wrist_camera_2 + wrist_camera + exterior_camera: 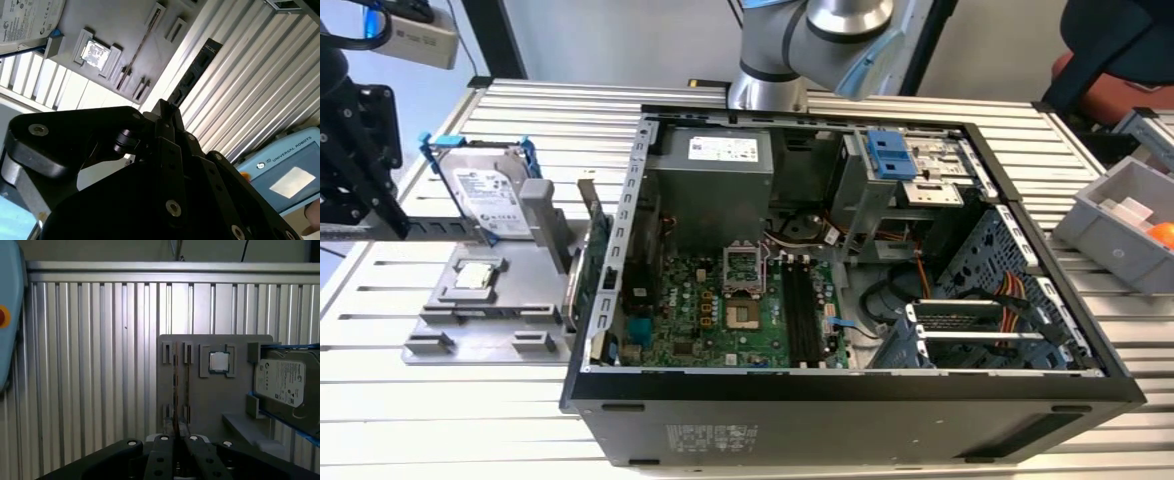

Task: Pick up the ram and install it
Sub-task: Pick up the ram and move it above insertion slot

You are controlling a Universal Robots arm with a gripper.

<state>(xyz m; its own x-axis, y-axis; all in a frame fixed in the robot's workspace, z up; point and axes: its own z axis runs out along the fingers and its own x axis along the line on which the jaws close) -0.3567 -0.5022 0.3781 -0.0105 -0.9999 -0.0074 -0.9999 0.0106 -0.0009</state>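
Observation:
The ram [192, 75] is a dark narrow stick with small chips on its face. It sticks out from the fingertips of my gripper [167, 107], which is shut on it. In the first wrist view the ram [175, 385] is edge-on, a thin line rising from the gripper [175, 439] over the grey parts fixture [240, 405]. In the exterior view the gripper [371, 222] hangs at the left edge, above the slatted table and left of the fixture [480, 320]. The black memory slots [803, 310] lie on the motherboard [694, 320] inside the open computer case [854, 400].
The fixture carries a hard drive [491, 195], a square silvery processor chip [476, 275] and a thin strip [140, 50] along one pair of slots. An upright green card [594, 270] stands between fixture and case. A light-blue pendant [280, 170] is held in a person's hand. A grey bin [1114, 215] sits at the exterior view's right.

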